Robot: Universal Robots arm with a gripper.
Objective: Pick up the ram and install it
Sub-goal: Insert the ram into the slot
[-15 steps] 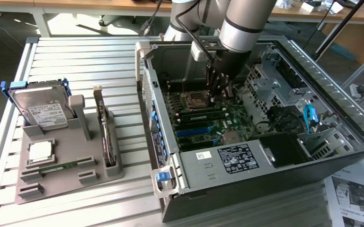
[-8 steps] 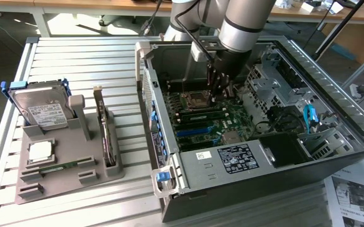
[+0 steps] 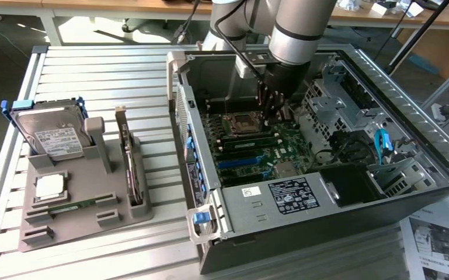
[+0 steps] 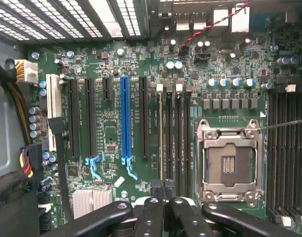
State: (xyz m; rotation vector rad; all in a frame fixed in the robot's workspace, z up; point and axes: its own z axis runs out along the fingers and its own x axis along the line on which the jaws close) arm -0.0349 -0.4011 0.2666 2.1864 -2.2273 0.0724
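Observation:
My gripper (image 3: 273, 114) reaches down into the open computer case, just over the motherboard beside the empty processor socket (image 3: 244, 123). In the wrist view its black fingers (image 4: 148, 212) are together, and the gripper (image 4: 163, 195) is shut. A thin ram (image 4: 160, 138) stands edge-on in one of the long black memory slots beside the socket (image 4: 230, 165). Its near end lies right under my fingertips; I cannot tell whether they touch it. Another green ram stick (image 3: 72, 206) lies in the grey holder outside the case.
The grey holder (image 3: 91, 224) on the slatted table also carries a hard drive (image 3: 53, 137), a dark expansion card on edge (image 3: 131, 169) and a small silver processor chip (image 3: 49, 186). Case walls (image 3: 411, 105) and drive cages surround the board. A blue slot (image 4: 124, 118) runs nearby.

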